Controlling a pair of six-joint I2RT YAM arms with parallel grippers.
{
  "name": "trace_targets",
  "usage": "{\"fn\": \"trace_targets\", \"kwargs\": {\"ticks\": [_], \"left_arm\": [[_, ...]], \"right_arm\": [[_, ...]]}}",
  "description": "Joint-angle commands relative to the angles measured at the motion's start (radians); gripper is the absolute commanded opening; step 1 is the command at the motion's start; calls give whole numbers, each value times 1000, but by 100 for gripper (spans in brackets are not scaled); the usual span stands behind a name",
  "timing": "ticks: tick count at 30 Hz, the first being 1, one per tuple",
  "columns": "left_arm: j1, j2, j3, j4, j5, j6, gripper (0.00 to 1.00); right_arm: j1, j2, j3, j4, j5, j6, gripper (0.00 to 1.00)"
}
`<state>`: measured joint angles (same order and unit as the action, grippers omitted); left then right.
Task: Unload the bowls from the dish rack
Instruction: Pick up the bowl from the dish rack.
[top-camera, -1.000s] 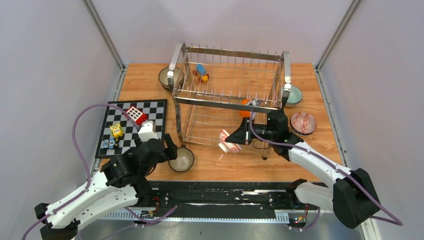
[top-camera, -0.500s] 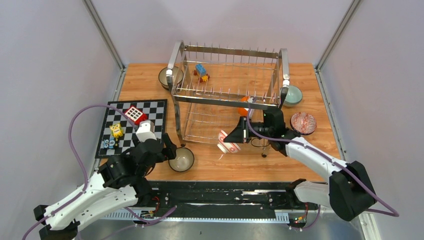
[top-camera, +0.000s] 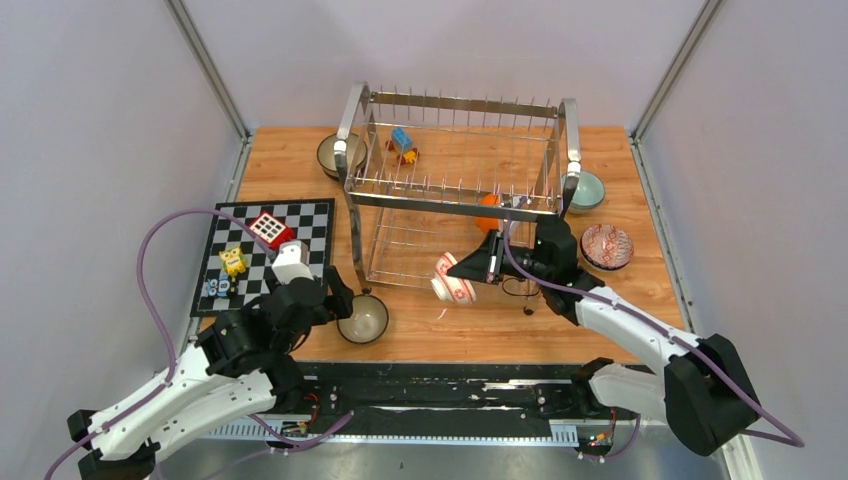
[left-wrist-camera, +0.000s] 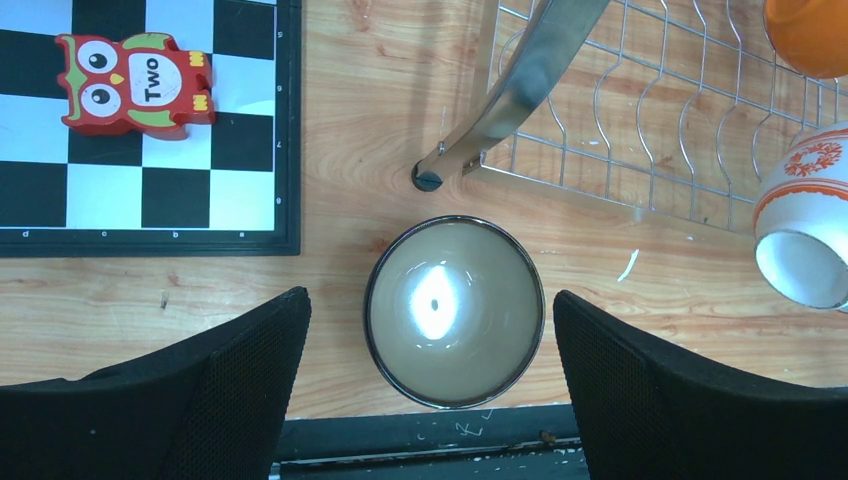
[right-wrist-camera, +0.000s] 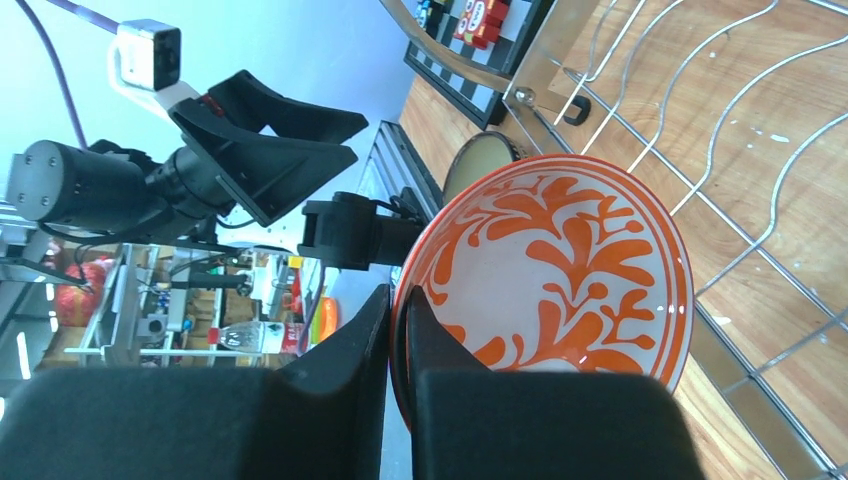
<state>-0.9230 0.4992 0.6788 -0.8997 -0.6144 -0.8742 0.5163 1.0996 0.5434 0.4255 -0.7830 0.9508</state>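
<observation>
The chrome dish rack (top-camera: 455, 190) stands at the back middle of the table. My right gripper (top-camera: 472, 268) is shut on the rim of an orange-white bowl (top-camera: 452, 287), held tilted at the rack's lower front edge. In the right wrist view the fingers (right-wrist-camera: 398, 300) pinch that bowl's rim (right-wrist-camera: 560, 270). An orange bowl (top-camera: 489, 212) sits inside the rack. My left gripper (left-wrist-camera: 430, 300) hangs open above a brown bowl (left-wrist-camera: 455, 312) that rests on the table by the rack's front left foot (left-wrist-camera: 428, 181), touching nothing.
A dark bowl (top-camera: 335, 155) lies left of the rack; a mint green bowl (top-camera: 587, 190) and a red patterned bowl (top-camera: 606, 246) lie to its right. The chequered board (top-camera: 262, 255) holds toy blocks, including a red owl (left-wrist-camera: 135, 82). More blocks (top-camera: 403, 143) show through the rack's upper tier.
My right gripper has turned the orange-white bowl slightly at the rack's front. The rack has shifted a little. The left arm has barely moved.
</observation>
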Motion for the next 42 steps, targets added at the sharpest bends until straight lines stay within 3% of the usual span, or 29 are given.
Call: {"fn": "trace_targets", "kwargs": {"ticks": [1,10,26,30,37,42], "left_arm": [[8,-1,4,12,-6,-6,93],[7,-16,-7,2,-11,-14,93],[8,0,6,13,-11,-4,93],[8,9,22,10,0,7,93],[7,26,61,-14,32,13,95],[8,12,66,33,171,53,95]], "right_arm": [[6,19,-21,239,-18,123,2],[6,29,-47,320,-157,268,2],[32,-198,-1,-397,-229,-88,2],[135,-195,69,-683,-158,-283,2],[260,-209,116,-783,-37,-375,2],[481,-211,223,-960,220,-583,2]]}}
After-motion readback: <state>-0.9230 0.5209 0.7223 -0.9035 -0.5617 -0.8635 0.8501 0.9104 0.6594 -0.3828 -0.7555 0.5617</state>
